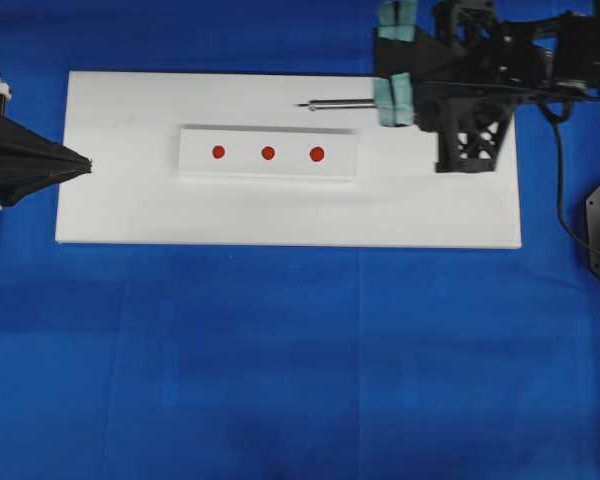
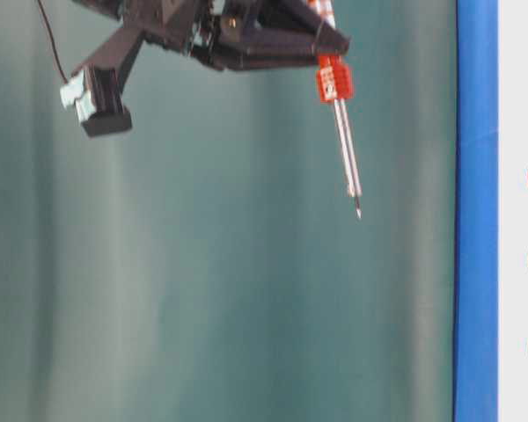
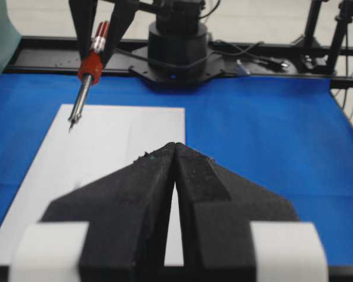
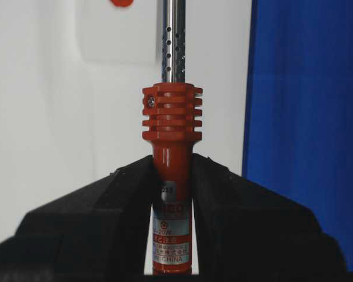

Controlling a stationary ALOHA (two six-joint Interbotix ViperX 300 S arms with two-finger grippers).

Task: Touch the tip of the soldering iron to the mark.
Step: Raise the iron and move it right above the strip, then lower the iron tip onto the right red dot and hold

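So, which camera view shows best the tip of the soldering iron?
The table-level view: the soldering iron hangs there against a plain background, its dark tip in the air. Overhead shows only the shaft from above; the left wrist view shows it small; the right wrist view cuts the tip off.

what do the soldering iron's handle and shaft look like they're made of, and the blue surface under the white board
The soldering iron handle looks like red-orange moulded plastic, smooth with cooling fins and a printed label. Its shaft is shiny silver metal, perforated with small holes near the handle. The blue surface looks like matte cloth or a soft mat: faint fold lines show. The white board looks rigid and matte; its material is unclear.
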